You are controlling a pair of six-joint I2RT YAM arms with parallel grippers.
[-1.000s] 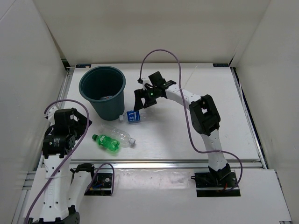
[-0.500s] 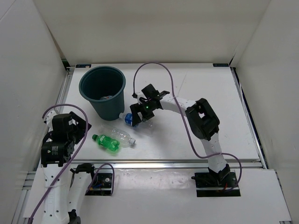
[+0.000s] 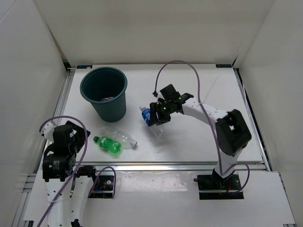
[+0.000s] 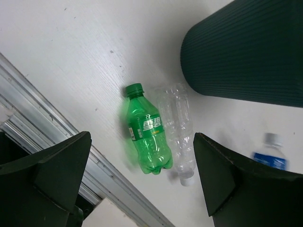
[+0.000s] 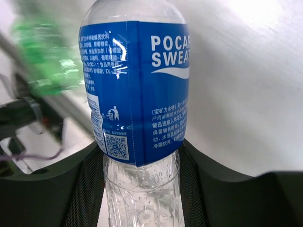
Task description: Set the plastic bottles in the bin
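My right gripper (image 3: 154,116) is shut on the blue-labelled plastic bottle (image 3: 147,115), right of the bin (image 3: 104,90). In the right wrist view both fingers (image 5: 85,189) press the clear body of that bottle (image 5: 137,85) just under its label. A green bottle (image 3: 107,143) and a clear, white-capped bottle (image 3: 124,138) lie side by side on the table in front of the bin. My left gripper (image 3: 70,135) stands open and empty to their left; its wrist view shows the green bottle (image 4: 147,137), the clear one (image 4: 177,123) and the bin's wall (image 4: 246,47).
The dark teal bin stands upright at the far left, with something pale (image 3: 108,99) lying in its bottom. White walls close in the table on three sides. A metal rail (image 3: 165,165) runs along the near edge, close to the two lying bottles.
My right gripper dropped onto the blue-labelled bottle beside the bin, shut on it and carried it to the right. The left arm drew back toward the near edge.
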